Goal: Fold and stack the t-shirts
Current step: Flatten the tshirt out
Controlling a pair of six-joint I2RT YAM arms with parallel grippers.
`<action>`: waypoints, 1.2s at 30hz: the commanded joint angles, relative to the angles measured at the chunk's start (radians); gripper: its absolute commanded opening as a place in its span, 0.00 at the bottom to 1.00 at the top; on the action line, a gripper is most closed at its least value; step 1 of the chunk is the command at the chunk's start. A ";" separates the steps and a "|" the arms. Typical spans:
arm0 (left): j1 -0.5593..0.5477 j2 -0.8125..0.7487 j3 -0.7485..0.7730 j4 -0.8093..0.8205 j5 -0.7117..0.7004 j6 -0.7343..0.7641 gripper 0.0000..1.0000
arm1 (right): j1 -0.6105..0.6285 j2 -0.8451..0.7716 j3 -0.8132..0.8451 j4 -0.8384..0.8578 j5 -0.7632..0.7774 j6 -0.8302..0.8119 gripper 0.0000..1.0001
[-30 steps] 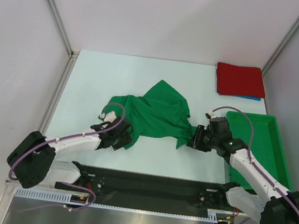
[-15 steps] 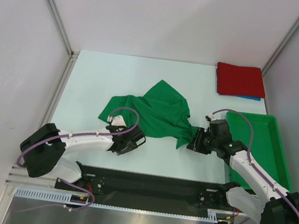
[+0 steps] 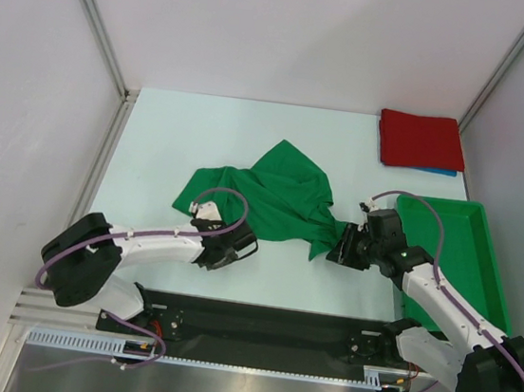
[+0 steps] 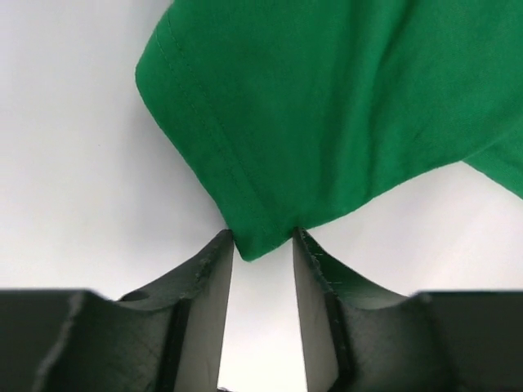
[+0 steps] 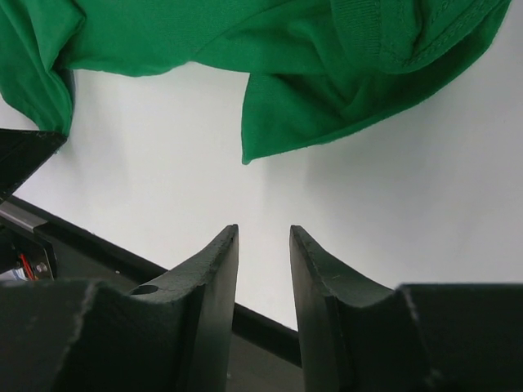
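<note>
The bright green t-shirt [image 3: 276, 196] lies crumpled in the middle of the table. My left gripper [image 3: 233, 247] sits at its near edge. In the left wrist view the gripper [image 4: 262, 238] is open, with a hem corner of the green shirt [image 4: 327, 106] just between the fingertips. My right gripper [image 3: 345, 245] is at the shirt's right end. In the right wrist view it [image 5: 264, 232] is open and empty, the green fabric [image 5: 319, 114] a little ahead of it. The red shirt [image 3: 419, 139] lies folded on the blue one [image 3: 442, 171] at the back right.
A rigid green bin [image 3: 468, 269] stands at the right edge, beside my right arm. White walls and metal posts enclose the table [image 3: 193, 130]. A black base rail [image 3: 265, 326] runs along the near edge.
My left gripper has moved only slightly at the shirt's near edge. The flap near it lies about as before. The right arm has barely moved.
</note>
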 commanded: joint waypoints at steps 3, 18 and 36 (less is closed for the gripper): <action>0.012 0.056 -0.032 -0.009 -0.015 0.030 0.22 | 0.017 -0.022 0.001 0.024 -0.017 0.018 0.47; 0.013 -0.203 -0.089 0.041 -0.067 0.205 0.00 | 0.196 0.082 -0.105 0.314 0.171 0.254 0.53; 0.013 -0.412 -0.198 0.178 -0.007 0.338 0.01 | 0.395 0.215 -0.195 0.532 0.609 0.441 0.37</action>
